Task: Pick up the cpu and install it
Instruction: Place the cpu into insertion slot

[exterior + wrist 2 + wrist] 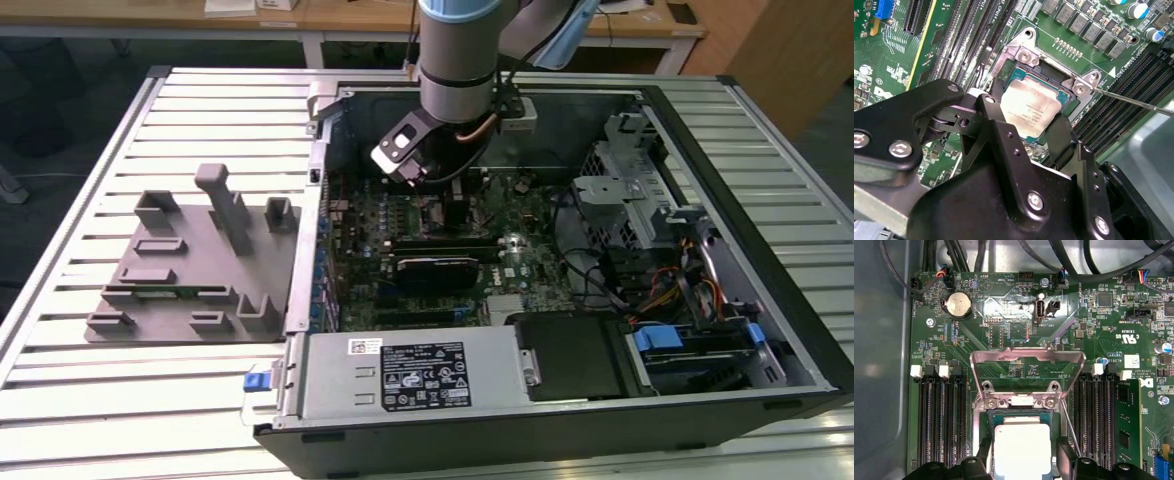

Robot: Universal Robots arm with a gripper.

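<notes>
Chip: flat square silver-topped cpu (1022, 447) lies level in the black-framed motherboard socket (1051, 75), top upward, edges square to it.
Claw: black gripper (1024, 114) straddles the cpu; clamped or loose, cannot tell.

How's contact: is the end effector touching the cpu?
Cannot tell. In both wrist views the end effector straddles the cpu lying in the socket, but neither contact nor a gap shows plainly.

Small print, seemingly illegible, on the cpu (1030, 109), motherboard (1004, 347) and power-supply label (424, 375).
</notes>
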